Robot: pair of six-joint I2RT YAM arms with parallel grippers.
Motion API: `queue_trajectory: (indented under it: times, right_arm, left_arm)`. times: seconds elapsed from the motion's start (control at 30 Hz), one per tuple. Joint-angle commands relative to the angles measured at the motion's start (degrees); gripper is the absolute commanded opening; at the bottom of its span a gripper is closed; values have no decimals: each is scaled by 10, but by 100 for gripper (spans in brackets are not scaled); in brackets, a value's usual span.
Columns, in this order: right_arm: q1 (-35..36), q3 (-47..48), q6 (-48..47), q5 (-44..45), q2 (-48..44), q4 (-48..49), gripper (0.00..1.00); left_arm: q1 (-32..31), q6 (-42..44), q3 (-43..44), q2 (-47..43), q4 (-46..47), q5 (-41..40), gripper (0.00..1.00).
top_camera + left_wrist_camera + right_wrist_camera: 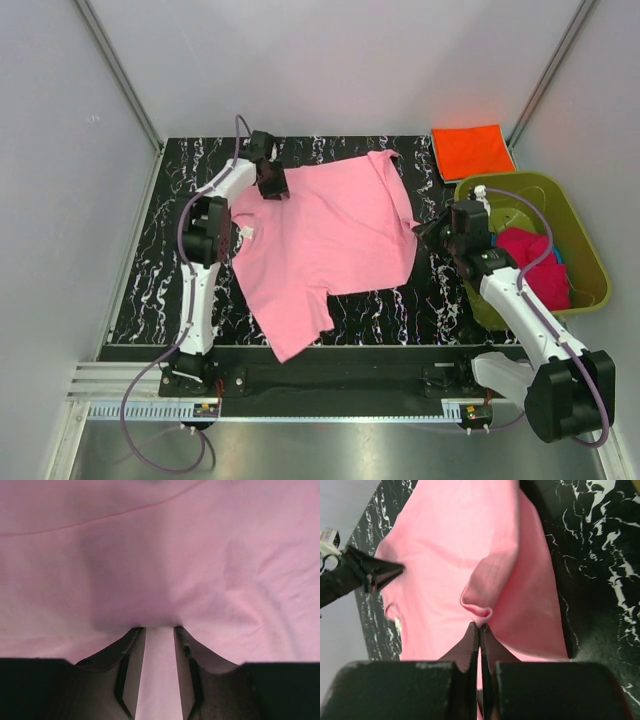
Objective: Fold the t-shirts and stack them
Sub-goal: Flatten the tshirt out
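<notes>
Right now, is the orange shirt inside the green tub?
No, the folded orange shirt lies on the table behind the tub, outside its rim.

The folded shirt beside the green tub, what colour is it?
Bright orange, plain. The folded shirt shows best in the top external view.

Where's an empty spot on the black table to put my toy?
Bare mat lies left of the left arm, and near the front between the pink t-shirt and the olive tub. The far right corner is crowded: the orange t-shirt and tub fill it.
</notes>
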Motion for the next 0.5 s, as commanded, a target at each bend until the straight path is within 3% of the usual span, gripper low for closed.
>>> queue_trajectory:
  times: [0.0, 0.03, 0.13, 0.2, 0.3, 0.33, 0.47]
  right_arm:
    - [3, -11, 54, -12, -3, 48, 0]
    - [6, -19, 60, -1, 0, 59, 0]
    - [6, -18, 73, 2, 25, 73, 0]
    - [8, -8, 68, 2, 41, 72, 0]
    - [9, 0, 75, 2, 68, 76, 0]
    - [10, 1, 75, 17, 74, 77, 0]
    - [10, -4, 84, 35, 66, 77, 0]
  left_arm:
    - [29, 18, 131, 86, -18, 66, 38]
    - [32, 18, 220, 121, -18, 81, 38]
    - [39, 10, 323, 135, -18, 117, 40]
    - [38, 11, 303, 97, -16, 114, 45]
    - [30, 11, 162, -31, -14, 74, 57]
    - [28, 7, 70, -99, -14, 62, 58]
    - [12, -5, -159, -266, -3, 14, 59]
